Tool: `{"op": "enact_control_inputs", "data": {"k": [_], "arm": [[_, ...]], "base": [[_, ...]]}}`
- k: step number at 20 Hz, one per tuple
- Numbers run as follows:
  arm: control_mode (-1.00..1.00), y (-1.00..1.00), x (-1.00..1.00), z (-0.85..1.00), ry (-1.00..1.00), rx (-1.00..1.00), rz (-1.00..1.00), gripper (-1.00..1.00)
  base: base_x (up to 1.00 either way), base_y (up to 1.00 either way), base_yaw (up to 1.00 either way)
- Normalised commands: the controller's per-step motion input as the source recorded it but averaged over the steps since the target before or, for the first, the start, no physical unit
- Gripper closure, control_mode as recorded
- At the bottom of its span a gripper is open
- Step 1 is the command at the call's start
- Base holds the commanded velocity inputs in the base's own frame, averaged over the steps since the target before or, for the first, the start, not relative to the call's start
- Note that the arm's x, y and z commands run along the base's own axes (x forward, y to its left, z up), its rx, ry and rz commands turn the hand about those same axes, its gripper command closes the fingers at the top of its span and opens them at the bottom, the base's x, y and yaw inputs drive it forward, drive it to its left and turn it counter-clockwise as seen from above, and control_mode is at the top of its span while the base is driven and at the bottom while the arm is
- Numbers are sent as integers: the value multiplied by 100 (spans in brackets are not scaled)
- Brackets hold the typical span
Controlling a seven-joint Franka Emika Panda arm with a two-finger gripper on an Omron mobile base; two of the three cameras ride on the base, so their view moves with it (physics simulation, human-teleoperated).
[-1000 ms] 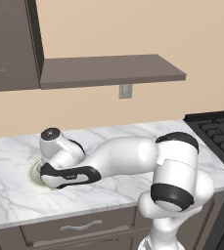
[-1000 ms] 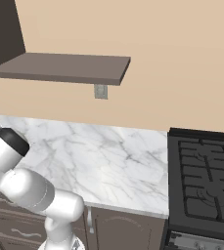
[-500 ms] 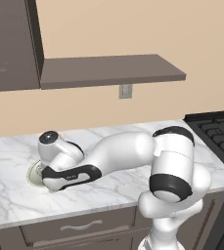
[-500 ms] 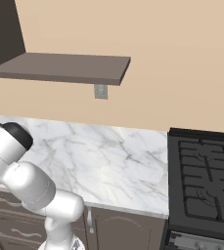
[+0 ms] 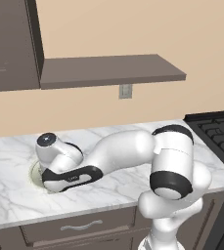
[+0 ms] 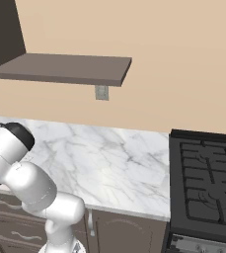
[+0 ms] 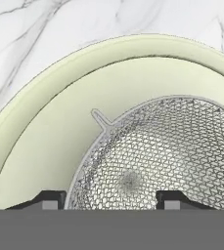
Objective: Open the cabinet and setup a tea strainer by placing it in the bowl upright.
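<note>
White marble makes up the bench (image 5: 133,176), with a brown shelf (image 5: 111,71) on the tan wall above it and a black stove (image 6: 206,190) off to one side. A dark cabinet (image 5: 8,44) is seen at the top corner of the left base view, but whether its door is open cannot be told.

The bowl (image 7: 50,122) is set on the bench, and a bit of its pale rim (image 5: 33,172) is seen past the arm in the left base view. The tea strainer (image 7: 167,151) is seen inside the bowl — its mesh cup is down in the hollow and its open mouth faces up toward the camera. So it looks upright. It has no long side, being round, but a small tab on its rim is pointed toward the upper left of the hand view.

The claw (image 7: 111,197) is held low over the bowl, with its two dark tips set wide apart, one just outside the strainer's left rim and the other over its mesh. Whether the strainer is gripped or let go cannot be told, as the tips are cut off at the bottom.

Most of the task looks done — the strainer is in the bowl. What is likely left is letting go, if that is not done, and lifting the claw away without tipping the strainer.
</note>
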Motion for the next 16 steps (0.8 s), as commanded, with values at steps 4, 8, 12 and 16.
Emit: {"op": "enact_control_inputs", "data": {"k": [4, 8, 12, 16], "arm": [[-100, 0, 0, 0, 0, 0, 0, -100], [-100, 0, -10, 36, 0, 0, 0, -100], [-100, -6, -38, 66, -2, 4, 0, -100], [-100, -62, -35, 35, 0, 2, -22, -100]], "base": [[0, 0, 0], [0, 0, 0], [0, 0, 0], [0, 0, 0]]}}
